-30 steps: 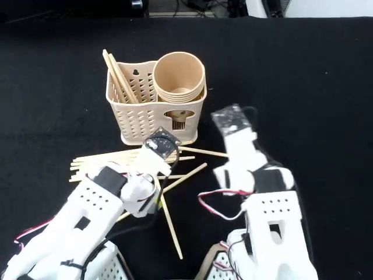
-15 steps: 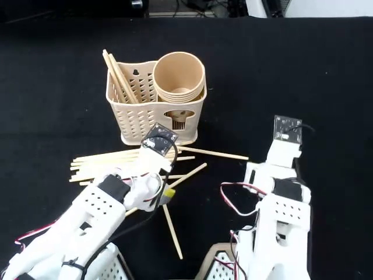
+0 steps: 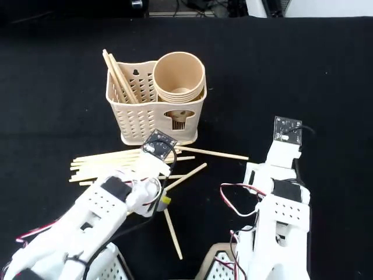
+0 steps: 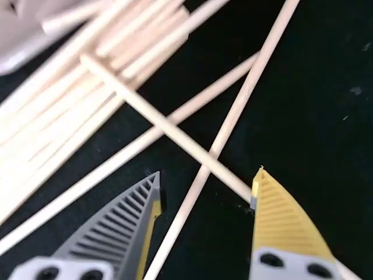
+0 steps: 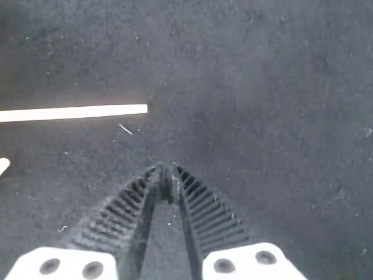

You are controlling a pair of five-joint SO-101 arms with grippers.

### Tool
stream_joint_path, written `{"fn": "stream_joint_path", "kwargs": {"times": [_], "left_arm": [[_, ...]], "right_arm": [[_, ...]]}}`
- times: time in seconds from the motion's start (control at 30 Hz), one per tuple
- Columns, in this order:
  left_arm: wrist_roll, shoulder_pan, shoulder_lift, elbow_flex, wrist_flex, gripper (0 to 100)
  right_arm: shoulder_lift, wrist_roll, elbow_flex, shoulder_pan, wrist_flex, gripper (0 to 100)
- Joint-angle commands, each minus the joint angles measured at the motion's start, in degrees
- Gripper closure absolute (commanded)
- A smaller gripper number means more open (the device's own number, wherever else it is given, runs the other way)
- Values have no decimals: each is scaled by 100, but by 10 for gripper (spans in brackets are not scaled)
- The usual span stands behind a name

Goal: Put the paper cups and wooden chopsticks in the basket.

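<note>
The basket [image 3: 152,119] stands upright on the black tabletop [image 3: 315,70], toward the far side from the arms. A stack of paper cups [image 3: 179,76] sits in its right-hand compartment, mouth up, and several wooden chopsticks [image 3: 118,74] lean in the left-hand compartment with their ends projecting above the rim. A loose bundle of chopsticks [image 3: 102,162] lies flat on the tabletop just in front of the basket, with strays fanning away from it: one [image 3: 214,154] points toward the right arm [image 3: 281,198], one [image 3: 187,175] lies diagonally, and one [image 3: 172,233] runs toward the near edge. The left gripper [image 4: 208,174] is low over the crossed strays with its fingers spread; one chopstick [image 4: 233,111] passes between them and another [image 4: 175,134] runs beneath the yellow-faced finger [image 4: 280,216], but nothing is pinched. The right gripper [image 5: 167,170] is pressed together and holds nothing; it hangs over bare tabletop, near the tip of the stray chopstick [image 5: 76,112] that points toward it, without touching it.
</note>
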Motion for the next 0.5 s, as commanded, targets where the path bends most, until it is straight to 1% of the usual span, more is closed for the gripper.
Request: {"fn": "stream_joint_path", "kwargs": {"times": [0.0,0.1,0.2,0.37,0.47], "left_arm": [[35,-48,800,-576,-88,746],[53,-40,1556,-998,-88,748],[202,-31,1925,-1262,-88,748],[193,13,1969,-1270,-53,749],[185,22,1969,-1209,-44,798]], "right_arm": [[-101,-35,-40,62,-79,983],[-101,-35,-40,70,-79,983],[-101,-35,-31,70,-79,983],[-101,-35,-31,88,-79,983],[-101,-35,-31,88,-88,983]]}}
